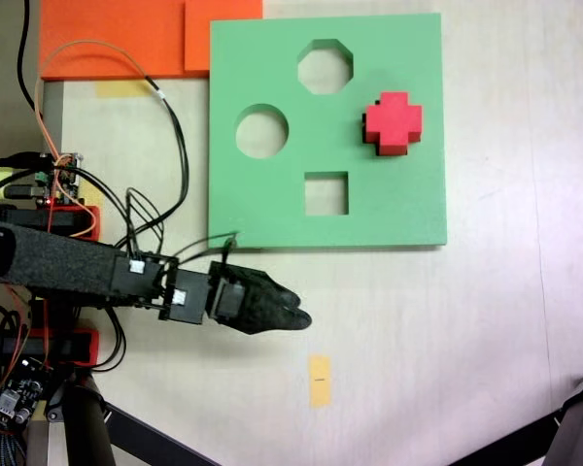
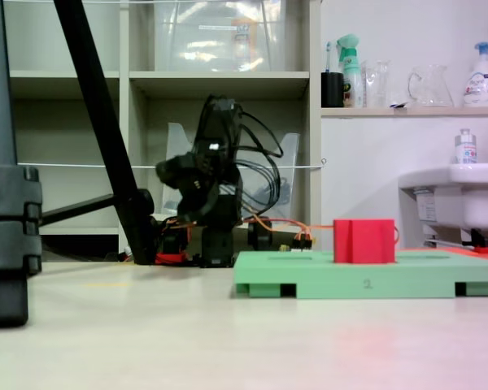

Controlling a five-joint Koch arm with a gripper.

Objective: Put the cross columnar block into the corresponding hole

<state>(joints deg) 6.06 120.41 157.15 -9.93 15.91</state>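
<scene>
**Red cross block sits in the green board, arm off to the side**

The red cross block (image 1: 393, 123) stands in the plus-shaped hole (image 1: 371, 139) near the right edge of the green board (image 1: 272, 209) in the fixed view from above, its top raised above the board's surface. In the low fixed view the block (image 2: 363, 240) rises clearly above the board (image 2: 325, 276), upright and square to it.

The board also has an octagonal hole (image 1: 325, 66), a round hole (image 1: 261, 131) and a square hole (image 1: 326, 193), all three open.

The claw (image 1: 296, 316) lies below the board in the view from above, well apart from the block and pointing right over the bare table (image 1: 447, 340). Its jaws look slightly apart at the tip, with nothing between them. In the low view the arm (image 2: 207, 179) is folded up behind the board, too dark to read the claw.

A small yellow tape mark (image 1: 319, 380) lies on the table just below the claw.
</scene>
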